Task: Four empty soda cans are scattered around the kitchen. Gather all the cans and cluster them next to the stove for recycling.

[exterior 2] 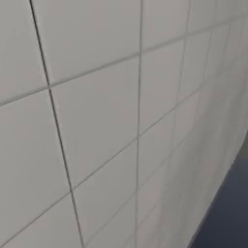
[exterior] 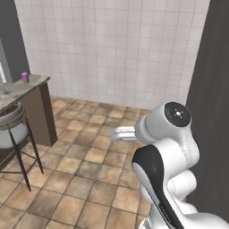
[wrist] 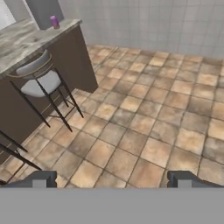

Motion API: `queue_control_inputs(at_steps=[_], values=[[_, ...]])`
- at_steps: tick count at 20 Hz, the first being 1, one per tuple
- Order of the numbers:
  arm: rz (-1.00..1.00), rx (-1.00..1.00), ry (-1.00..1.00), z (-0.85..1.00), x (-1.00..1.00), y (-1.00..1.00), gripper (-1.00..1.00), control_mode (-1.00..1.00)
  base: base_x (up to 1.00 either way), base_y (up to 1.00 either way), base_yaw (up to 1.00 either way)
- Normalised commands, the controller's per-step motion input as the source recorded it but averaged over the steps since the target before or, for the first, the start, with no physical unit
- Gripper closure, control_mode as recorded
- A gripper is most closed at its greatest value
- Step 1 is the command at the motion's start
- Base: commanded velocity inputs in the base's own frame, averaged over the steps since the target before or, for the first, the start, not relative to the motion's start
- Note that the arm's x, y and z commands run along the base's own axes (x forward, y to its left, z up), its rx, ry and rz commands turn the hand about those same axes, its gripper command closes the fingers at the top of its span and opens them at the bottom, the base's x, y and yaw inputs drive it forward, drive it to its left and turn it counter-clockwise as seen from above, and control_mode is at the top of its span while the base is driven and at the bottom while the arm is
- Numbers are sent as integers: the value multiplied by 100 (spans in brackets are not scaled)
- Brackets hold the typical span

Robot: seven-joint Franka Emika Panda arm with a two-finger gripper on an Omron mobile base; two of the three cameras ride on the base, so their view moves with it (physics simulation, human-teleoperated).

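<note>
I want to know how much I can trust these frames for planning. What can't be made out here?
- Pink-purple can on the counter: too small in the left base and hand views to read any markings.
- Stool: it is partly cut off by the left base view's left edge.
- Right base view: the tiled wall sits close to the camera and blocks everything behind it.
- Gripper: fingertips wide apart, holding nothing; the rest is cut off at the bottom of the hand view.

The tiled floor (wrist: pixel 144 113) lies bare and wide ahead of the pincer (wrist: pixel 111 179), whose fingers stand well apart with nothing between them. To the left, a bar stool (wrist: pixel 41 78) stands tucked against the dark side of the tabletop (wrist: pixel 26 37), its thin legs reaching out over the floor. A pink-purple soda can (exterior: pixel 25 77) stands near the tabletop's far corner, with free room around it; the tiled wall (exterior: pixel 112 49) closes off the back.
</note>
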Motion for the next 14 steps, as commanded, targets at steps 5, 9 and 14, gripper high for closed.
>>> queue_control_inputs(at_steps=[5, 9, 14], values=[[0, 0, 0, 0, 0, 0, -100, 100, 55, -57, 35], [0, 0, 0, 0, 0, 0, -100, 100, 59, -70, 38], [0, 0, 0, 0, 0, 0, -100, 100, 53, -75, 39]])
